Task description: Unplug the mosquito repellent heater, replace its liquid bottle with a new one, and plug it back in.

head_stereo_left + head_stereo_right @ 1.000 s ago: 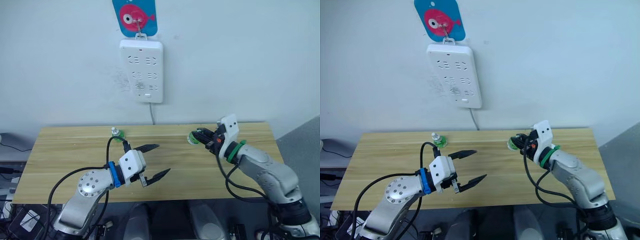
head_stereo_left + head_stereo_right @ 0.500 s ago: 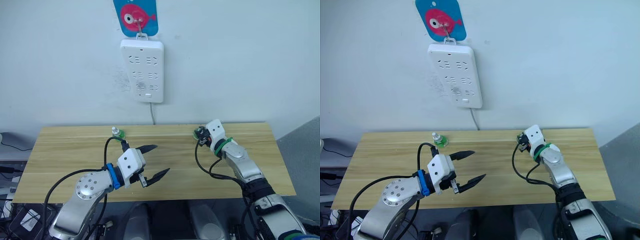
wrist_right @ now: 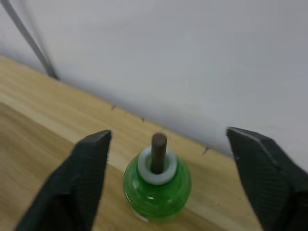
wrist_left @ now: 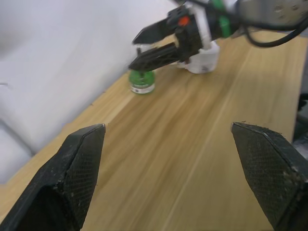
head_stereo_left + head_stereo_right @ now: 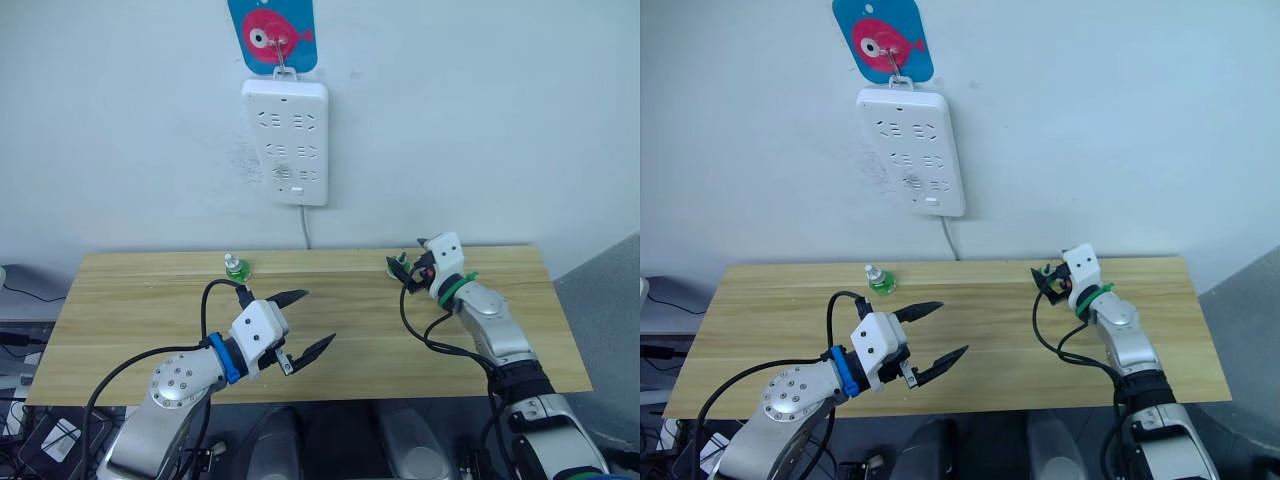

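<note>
Left and right eye views: my left hand hangs over the near middle of the tabletop, its two black fingers spread wide with nothing between them. My right hand is at the far right of the tabletop, close to the wall. It points left at a small green bottle. A second green bottle stands at the far edge on the left, well apart from both hands. A long white power strip hangs on the wall above, under a blue plaque with a pink fish, and its cord drops behind the tabletop.

Left wrist view: the left fingers stand far apart over bare wood. Beyond them the right hand's fingertips sit just above the green bottle. A white rounded piece sits right beside that bottle under the right hand. It may be the mosquito repellent heater, but I cannot tell it from the wrist's own white fittings.

Right wrist view: the right fingers are wide open on either side of the green bottle and touch nothing. The bottle stands upright on the tabletop near the wall, a dark wick rising through its white collar.
</note>
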{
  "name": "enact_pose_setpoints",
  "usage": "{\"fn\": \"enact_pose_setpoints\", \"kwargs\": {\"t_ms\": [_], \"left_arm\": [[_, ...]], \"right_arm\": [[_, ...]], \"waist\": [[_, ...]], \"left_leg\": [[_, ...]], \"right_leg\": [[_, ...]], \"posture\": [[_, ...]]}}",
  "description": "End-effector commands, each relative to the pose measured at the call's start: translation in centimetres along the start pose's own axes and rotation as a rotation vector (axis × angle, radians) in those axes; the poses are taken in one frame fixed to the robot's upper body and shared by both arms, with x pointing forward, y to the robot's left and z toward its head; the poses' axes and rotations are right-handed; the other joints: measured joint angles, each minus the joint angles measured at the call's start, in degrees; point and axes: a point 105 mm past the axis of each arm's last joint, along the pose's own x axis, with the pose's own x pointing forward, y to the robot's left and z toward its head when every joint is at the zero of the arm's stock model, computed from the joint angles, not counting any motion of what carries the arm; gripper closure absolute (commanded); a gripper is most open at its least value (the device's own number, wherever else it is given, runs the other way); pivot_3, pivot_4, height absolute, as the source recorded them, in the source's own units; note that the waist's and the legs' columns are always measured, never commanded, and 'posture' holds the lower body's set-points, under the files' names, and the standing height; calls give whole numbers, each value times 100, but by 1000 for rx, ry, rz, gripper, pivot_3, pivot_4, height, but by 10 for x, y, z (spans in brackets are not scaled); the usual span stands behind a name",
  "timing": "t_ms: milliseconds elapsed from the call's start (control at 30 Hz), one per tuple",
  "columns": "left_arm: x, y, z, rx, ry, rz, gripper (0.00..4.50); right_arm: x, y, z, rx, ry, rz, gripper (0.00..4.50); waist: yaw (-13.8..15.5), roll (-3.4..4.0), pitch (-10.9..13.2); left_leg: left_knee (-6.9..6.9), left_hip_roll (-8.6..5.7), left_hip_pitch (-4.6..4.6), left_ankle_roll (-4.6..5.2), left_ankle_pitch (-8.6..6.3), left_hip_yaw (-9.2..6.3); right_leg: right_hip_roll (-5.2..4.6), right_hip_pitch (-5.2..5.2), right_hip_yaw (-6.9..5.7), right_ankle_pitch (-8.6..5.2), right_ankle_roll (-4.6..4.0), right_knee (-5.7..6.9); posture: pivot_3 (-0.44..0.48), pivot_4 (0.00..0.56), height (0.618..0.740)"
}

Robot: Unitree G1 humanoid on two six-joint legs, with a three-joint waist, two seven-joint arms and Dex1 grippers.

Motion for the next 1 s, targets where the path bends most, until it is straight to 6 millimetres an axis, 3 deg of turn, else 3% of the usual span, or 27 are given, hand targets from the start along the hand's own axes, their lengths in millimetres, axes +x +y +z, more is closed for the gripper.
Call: {"fn": "enact_pose_setpoints", "kwargs": {"t_ms": [33,300,500,667,800,1000], "left_arm": [[-16,18,-12,-53,27,167,32],[-52,44,-61,-207,145,460,32],[-63,65,-89,-230,216,620,32],[-52,96,-105,-249,217,714,32],[-45,117,-103,-217,178,736,32],[-24,135,-108,-242,156,718,32]], "right_arm": [[-20,14,35,-103,-75,147,2],[-59,64,56,-257,-41,534,2],[-51,75,74,-255,-47,565,2],[-51,93,71,-240,17,587,2],[-57,103,72,-227,55,596,2],[-64,110,75,-203,89,578,2]], "waist": [[3,1,1],[4,-4,0],[17,-26,12],[113,-43,38],[157,-60,147],[170,-67,317]], "left_leg": [[-2,7,0,0,0,0],[-1,-18,10,0,0,0],[1,-24,19,0,0,-5],[-1,-27,23,0,0,-16],[-1,-30,24,-1,0,-18],[-1,-39,22,0,0,-26]], "right_leg": [[-1,0,1,0,0,0],[2,10,0,0,0,0],[1,18,-2,0,-1,3],[0,27,-15,1,-2,1],[-5,34,-16,1,-2,-6],[-12,35,-23,1,-2,-6]], "posture": [[-127,279,740],[-130,269,740],[-118,287,740],[-123,327,740],[-142,369,740],[-162,417,740]]}}
